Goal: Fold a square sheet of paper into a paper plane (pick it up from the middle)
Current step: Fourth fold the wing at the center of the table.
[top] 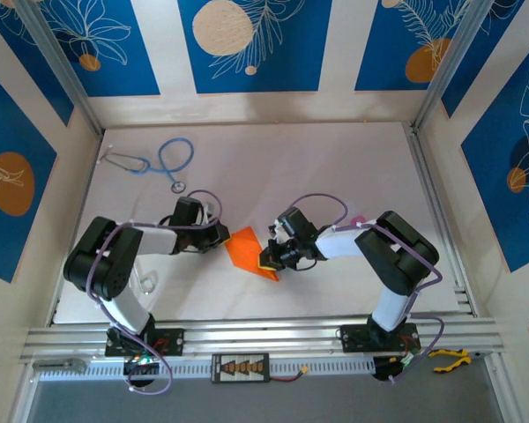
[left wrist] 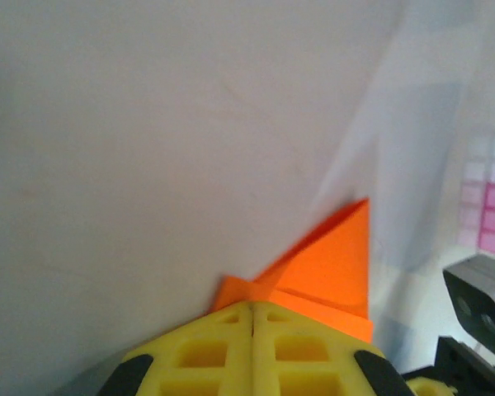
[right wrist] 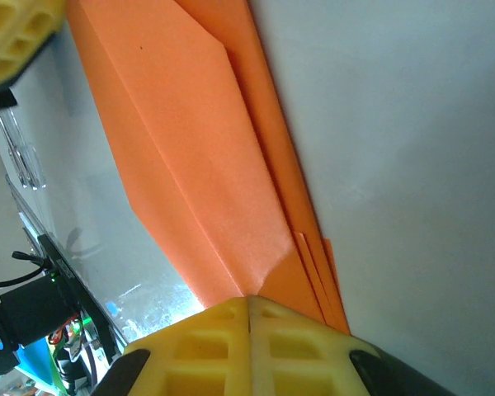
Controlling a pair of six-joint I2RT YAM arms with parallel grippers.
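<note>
Near the middle of the white table (top: 335,167), a little toward the near edge, is the thin bright orange sheet of paper (top: 249,250), folded into a pointed shape with several creases and layers. The left claw (top: 222,238) meets it from the left side and the right claw (top: 273,261) from the right and slightly nearer, so the paper sits between the two. In the left wrist view the yellow fingers of the left claw (left wrist: 253,307) are pressed together with no gap, and the orange paper (left wrist: 330,264) comes out directly from their tips, but this claw is only moving over its edge, shut and not gripping it. In the right wrist view the right claw (right wrist: 249,304) is closed on a layered corner of the paper (right wrist: 190,140), and one yellow finger of the other claw (right wrist: 16,37) is visible at the far end. I cannot tell if the paper lies flat or is a little raised. Well apart, at the far left of the table, lies a blue stethoscope (top: 163,163). A small pink thing (top: 358,219) is just behind the right arm, and a small clear object (top: 147,282) lies beside the left arm. Nothing lies between the claws and the paper. On the rail in front are yellow-handled pliers (top: 450,357) and a black box (top: 241,366).
</note>
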